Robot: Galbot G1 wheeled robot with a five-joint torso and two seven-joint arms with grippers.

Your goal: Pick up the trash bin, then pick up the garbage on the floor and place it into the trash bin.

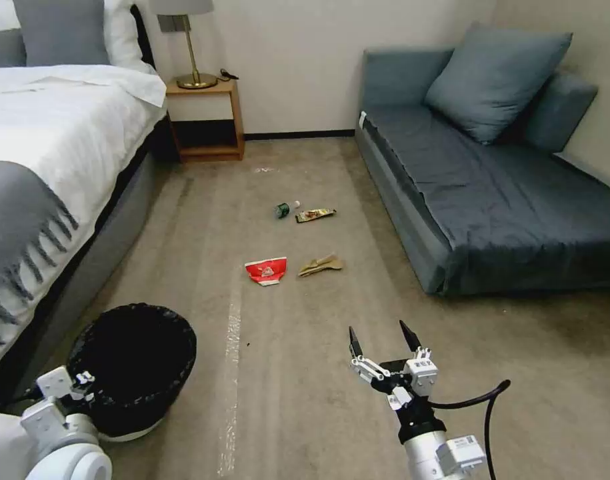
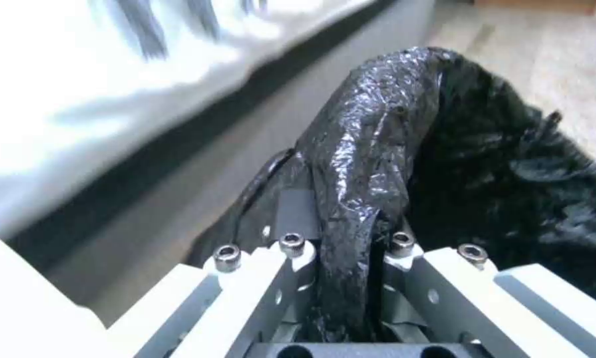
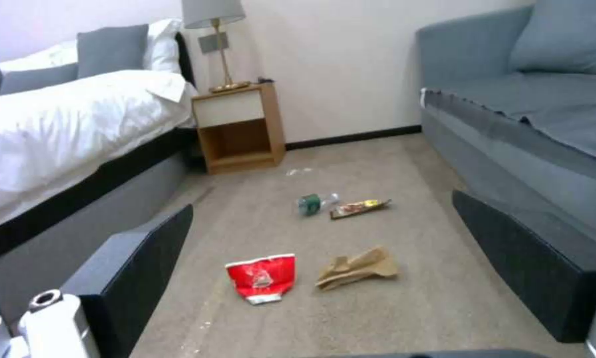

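Your left gripper [image 2: 341,278] pinches the trash bin [image 1: 135,360] rim, while your right gripper [image 1: 383,345], wide open and empty, points straight ahead at the red-and-white wrapper [image 1: 266,271].

I'm looking across a beige carpet floor [image 1: 285,373]. On my left runs a bed with white linen and a fringed grey throw [image 1: 45,153]. Against the far wall stands a small open wooden nightstand [image 1: 208,120], a brass lamp [image 1: 193,60] on top. Right side, a blue-grey fabric sofa [image 1: 505,200] carrying a matching square cushion [image 1: 495,77].
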